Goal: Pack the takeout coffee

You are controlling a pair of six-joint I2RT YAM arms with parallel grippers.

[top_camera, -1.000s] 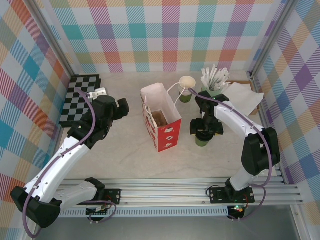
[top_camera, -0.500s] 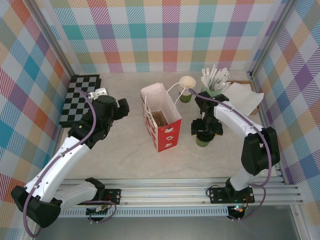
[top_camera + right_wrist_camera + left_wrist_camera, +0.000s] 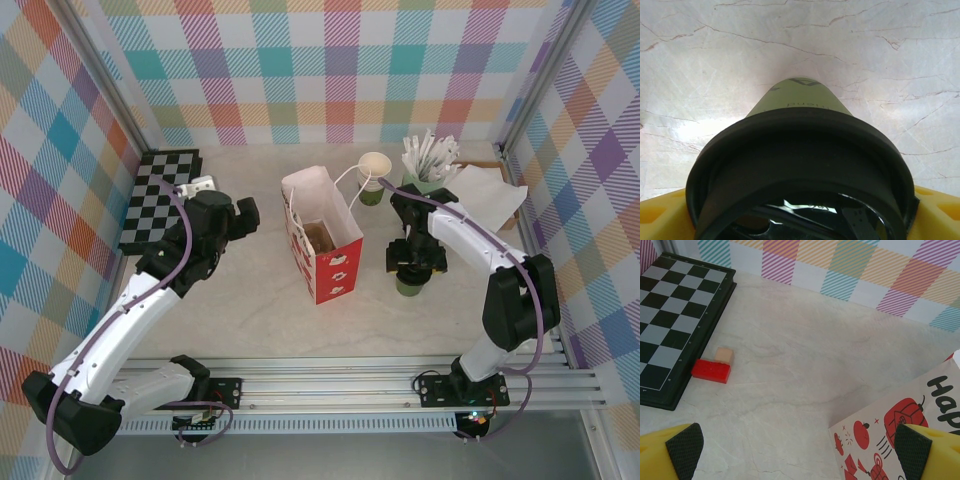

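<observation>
The small dark green paper cup with a round black plastic lid (image 3: 407, 285) stands upright on the pale marbled tabletop (image 3: 260, 310), just right of the red and white paper bag with handles (image 3: 322, 240). The right gripper (image 3: 410, 258) is parked directly on top of it. From the right wrist camera the cup sits dead centre between the two yellow fingers (image 3: 940, 210), base on the table. The lid rim runs right up to the fingers on both sides (honestly can't tell if they're squeezing it or just bracketing it).

Behind it are the stack of lidless cream-rimmed cups (image 3: 373, 172) and the pale green holder of white sticks (image 3: 430, 165).

The left gripper (image 3: 243, 213) hangs over bare table left of the bag, near the black and white checkerboard (image 3: 160, 195). In its wrist view the jaws are spread wide with nothing between them. There a small red block (image 3: 711, 371) touches a tan cube (image 3: 724, 355), right beside the board's edge.

Compared with a second ago, the right gripper's fingers have drawn in closer around the cup in the top view. The cup itself looks like it's shifted slightly to the right. The left arm and the bag haven't budged.
</observation>
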